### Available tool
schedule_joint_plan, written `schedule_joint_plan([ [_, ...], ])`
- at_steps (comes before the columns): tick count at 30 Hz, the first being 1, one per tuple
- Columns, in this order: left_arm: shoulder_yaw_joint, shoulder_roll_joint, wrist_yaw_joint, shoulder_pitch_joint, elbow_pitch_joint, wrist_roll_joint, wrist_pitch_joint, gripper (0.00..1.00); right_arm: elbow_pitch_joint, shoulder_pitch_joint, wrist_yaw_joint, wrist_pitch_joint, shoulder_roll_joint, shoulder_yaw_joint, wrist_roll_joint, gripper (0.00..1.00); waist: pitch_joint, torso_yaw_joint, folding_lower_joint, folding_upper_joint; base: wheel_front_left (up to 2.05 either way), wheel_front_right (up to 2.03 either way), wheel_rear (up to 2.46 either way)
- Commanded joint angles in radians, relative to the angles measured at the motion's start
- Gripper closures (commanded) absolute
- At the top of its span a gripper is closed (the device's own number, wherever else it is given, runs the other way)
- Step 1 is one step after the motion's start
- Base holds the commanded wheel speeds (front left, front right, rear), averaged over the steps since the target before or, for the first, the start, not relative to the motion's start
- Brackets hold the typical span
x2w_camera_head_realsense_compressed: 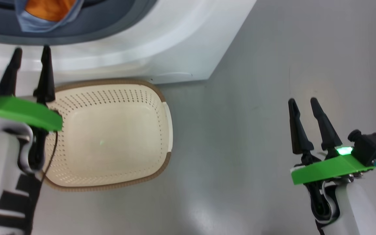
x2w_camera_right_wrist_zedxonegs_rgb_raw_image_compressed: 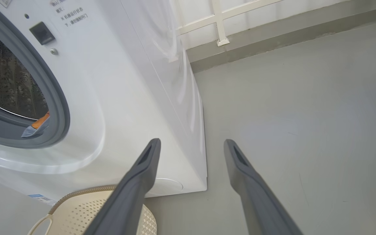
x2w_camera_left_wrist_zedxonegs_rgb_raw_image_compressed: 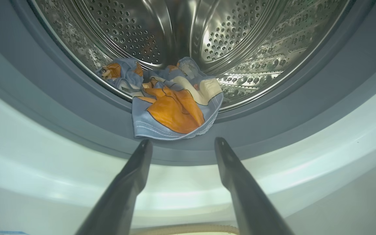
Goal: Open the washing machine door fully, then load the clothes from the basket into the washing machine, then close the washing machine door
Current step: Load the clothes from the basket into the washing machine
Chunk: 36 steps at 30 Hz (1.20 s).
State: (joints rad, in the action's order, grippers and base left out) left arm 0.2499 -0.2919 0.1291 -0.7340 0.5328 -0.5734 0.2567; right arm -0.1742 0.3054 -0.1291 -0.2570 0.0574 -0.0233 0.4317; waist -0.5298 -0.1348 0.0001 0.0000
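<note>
**Head view:** left gripper (x2w_camera_head_realsense_compressed: 32, 50) is raised at the left, forearm coming up from the lower left corner. Its fingers point at the washing machine (x2w_camera_head_realsense_compressed: 175, 39) front, spread, nothing between them. The basket (x2w_camera_head_realsense_compressed: 109, 98) sits on the floor (x2w_camera_head_realsense_compressed: 240, 147) against the machine's bottom edge, just right of that arm, with a white handle on its right side. The clothes (x2w_camera_head_realsense_compressed: 49, 13) lie on the lower edge of the door opening, above the left fingertips. Right gripper (x2w_camera_head_realsense_compressed: 303, 100) is low right over the floor, fingers up and spread, well apart from the basket.

**Left wrist view:** left gripper (x2w_camera_left_wrist_zedxonegs_rgb_raw_image_compressed: 184, 141) looks straight into the drum (x2w_camera_left_wrist_zedxonegs_rgb_raw_image_compressed: 224, 39), jaws wide. The clothes (x2w_camera_left_wrist_zedxonegs_rgb_raw_image_compressed: 171, 104) are bunched on the drum's front lip. The bundle's long axis runs out of the drum toward the gripper, orange side up. The blue hem drapes onto the grey seal (x2w_camera_left_wrist_zedxonegs_rgb_raw_image_compressed: 77, 124), just beyond the fingertips, apart from them.

**Right wrist view:** right gripper (x2w_camera_right_wrist_zedxonegs_rgb_raw_image_compressed: 192, 141) is tilted down past the machine's (x2w_camera_right_wrist_zedxonegs_rgb_raw_image_compressed: 126, 98) front right corner, jaws wide, gripping nothing. A clothes (x2w_camera_right_wrist_zedxonegs_rgb_raw_image_compressed: 38, 125) sliver shows at the seal's lower edge, far left. The basket (x2w_camera_right_wrist_zedxonegs_rgb_raw_image_compressed: 86, 209) rim is at the lower left, behind the left finger.
</note>
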Motion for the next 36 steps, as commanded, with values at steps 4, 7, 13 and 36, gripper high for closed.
schedule_joint_plan([
  [4, -0.090, -0.016, 0.002, 0.104, -0.058, 0.048, 0.005, 0.00, 0.003, -0.062, -0.002, -0.005, 0.025, -0.019, -0.003, 0.00, 0.096, 0.032, -0.0001, 0.0000, 0.00, 0.00, 0.00],
  [7, -0.118, -0.006, 0.002, 0.162, -0.077, 0.075, 0.005, 0.00, -0.005, -0.084, -0.002, -0.005, 0.041, -0.021, 0.000, 0.00, 0.138, 0.038, -0.0001, 0.0000, 0.00, 0.00, 0.00],
  [13, -0.156, 0.010, 0.002, 0.276, -0.113, 0.117, 0.005, 0.00, -0.022, -0.128, -0.002, -0.005, 0.074, -0.027, 0.011, 0.00, 0.219, 0.045, -0.0001, 0.0000, 0.00, 0.00, 0.00],
  [36, -0.281, 0.085, 0.002, 0.652, -0.282, 0.175, 0.005, 0.00, -0.033, -0.307, -0.002, -0.005, 0.148, 0.007, 0.051, 0.00, 0.438, 0.057, -0.0001, 0.0000, 0.00, 0.00, 0.00],
])
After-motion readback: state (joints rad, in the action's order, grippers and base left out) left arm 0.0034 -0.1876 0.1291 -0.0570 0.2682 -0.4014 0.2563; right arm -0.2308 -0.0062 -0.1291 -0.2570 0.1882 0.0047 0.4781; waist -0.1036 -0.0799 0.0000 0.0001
